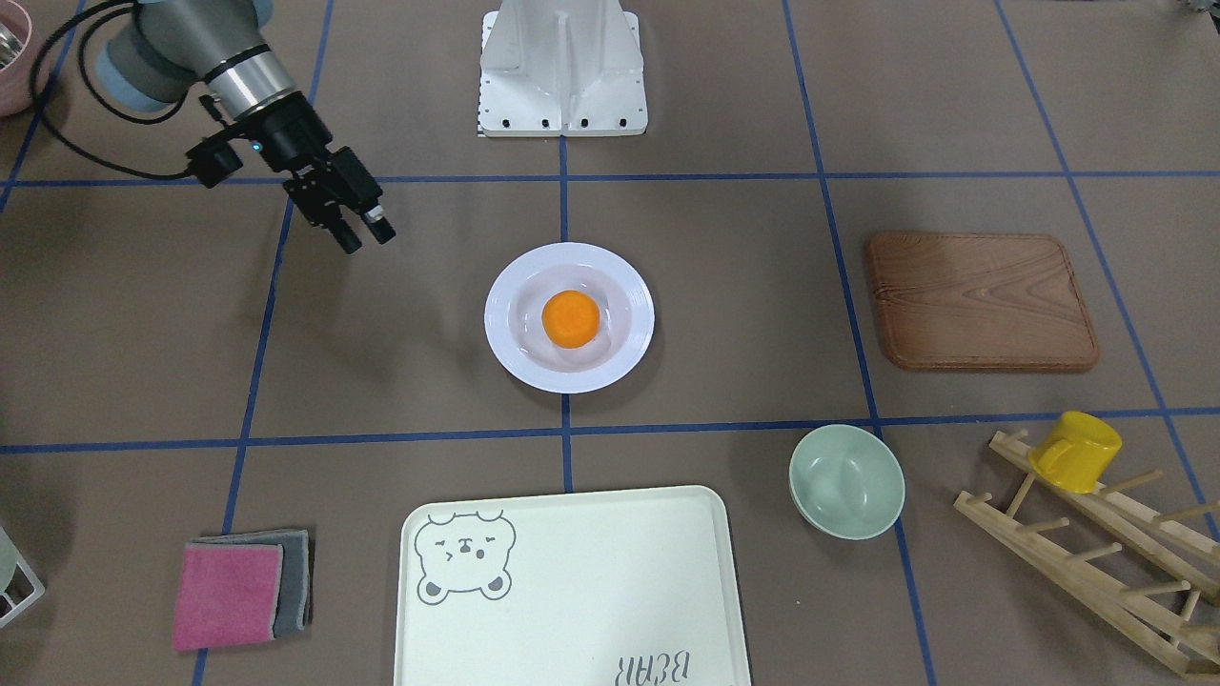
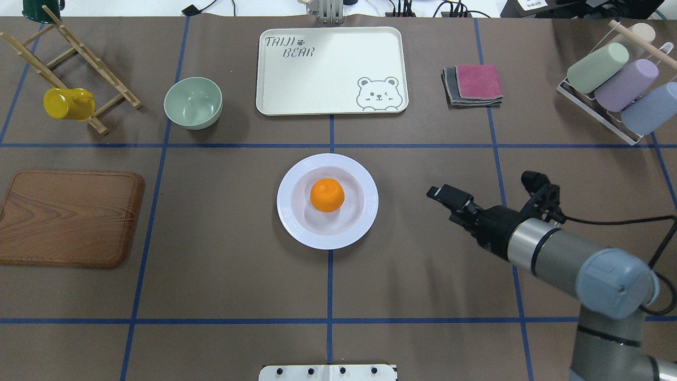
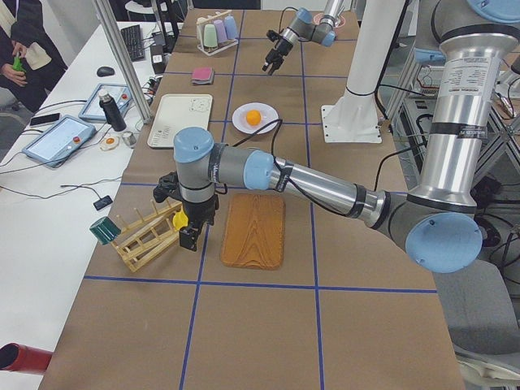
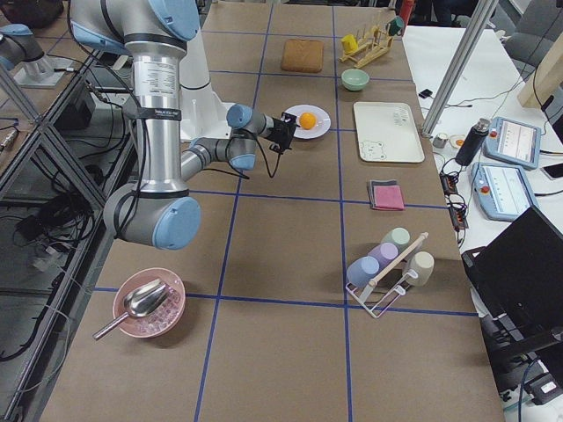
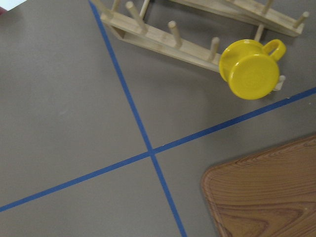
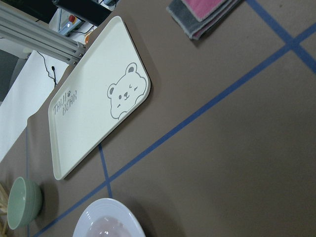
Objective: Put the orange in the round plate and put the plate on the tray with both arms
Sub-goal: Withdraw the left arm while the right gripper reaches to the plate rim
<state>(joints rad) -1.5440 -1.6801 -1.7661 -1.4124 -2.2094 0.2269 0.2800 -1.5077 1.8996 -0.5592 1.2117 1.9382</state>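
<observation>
The orange [image 1: 570, 318] [image 2: 327, 194] lies in the middle of the white round plate [image 1: 505, 324] [image 2: 288, 211] at the table's centre. The cream bear tray [image 1: 572, 572] [image 2: 328, 69] lies past the plate on the side away from the robot, with nothing on it; the right wrist view shows the tray [image 6: 89, 113] and a piece of the plate's rim [image 6: 106, 222]. My right gripper [image 1: 368, 236] [image 2: 441, 194] hovers open and holds nothing, off to the plate's side, apart from it. My left gripper [image 3: 188, 237] shows only in the exterior left view, by the yellow cup; it is open.
A brown wooden board [image 1: 982, 300], a pale-green bowl [image 1: 846, 481] and a wooden rack [image 1: 1096, 562] with a yellow cup [image 1: 1077, 450] are on the robot's left side. Folded pink and grey cloths [image 1: 238, 591] lie beside the tray. The white base [image 1: 562, 67] stands behind the plate.
</observation>
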